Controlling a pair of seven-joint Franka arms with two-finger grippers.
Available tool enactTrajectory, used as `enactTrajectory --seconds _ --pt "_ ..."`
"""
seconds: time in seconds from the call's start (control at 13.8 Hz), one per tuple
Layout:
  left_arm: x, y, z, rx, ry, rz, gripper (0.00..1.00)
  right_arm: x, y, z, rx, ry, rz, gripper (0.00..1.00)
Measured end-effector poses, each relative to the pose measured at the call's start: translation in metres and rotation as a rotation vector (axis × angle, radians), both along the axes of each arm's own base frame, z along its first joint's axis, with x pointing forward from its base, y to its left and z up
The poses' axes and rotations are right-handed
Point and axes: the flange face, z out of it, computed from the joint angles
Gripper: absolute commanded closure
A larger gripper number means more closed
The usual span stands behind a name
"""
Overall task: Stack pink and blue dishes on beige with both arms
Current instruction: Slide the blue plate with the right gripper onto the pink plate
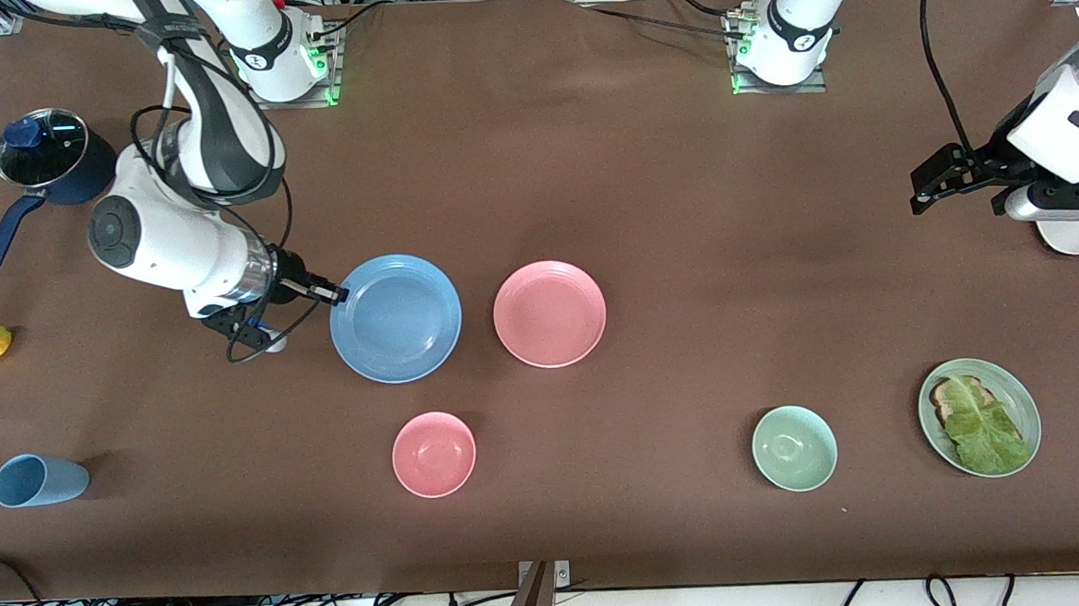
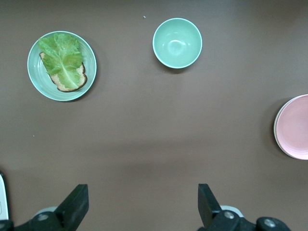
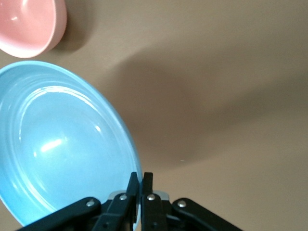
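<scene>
The right gripper [image 1: 334, 292] has its jaws clenched on the blue plate's [image 1: 396, 318] rim beside the pink plate [image 1: 549, 314] mid-desk, ready to carry it across, while the left gripper [image 1: 944, 176] waits released, no beige plate visible.

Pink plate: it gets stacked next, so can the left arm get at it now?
Probably yes: the open left claw hangs free, and nothing lies on the pink plate.

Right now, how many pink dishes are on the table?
2. A pink plate lies beside the blue plate; a smaller pink bowl sits nearer the front camera than both. The pink plate looks able to hide a paler one beneath it.
</scene>
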Motion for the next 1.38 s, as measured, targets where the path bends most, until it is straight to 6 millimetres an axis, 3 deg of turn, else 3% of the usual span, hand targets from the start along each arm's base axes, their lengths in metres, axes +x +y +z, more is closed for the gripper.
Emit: enactTrajectory --seconds 0.44,0.65,0.94,1.38 --pt "0.000 -0.001 0.000 0.000 0.000 -0.001 0.00 -0.032 0.113 -0.031 0.016 -0.021 -0.107 1.00" --pt "0.000 0.000 0.000 0.000 0.000 -0.001 0.00 -0.049 0.155 -0.046 0.039 -0.041 -0.143 1.00" --pt "0.000 0.000 -0.001 0.000 0.001 0.000 0.00 -0.060 0.182 -0.069 0.064 -0.065 -0.167 1.00" --pt "0.002 0.000 -0.004 -0.001 0.007 0.000 0.00 -0.072 0.200 -0.086 0.066 -0.056 -0.159 1.00"
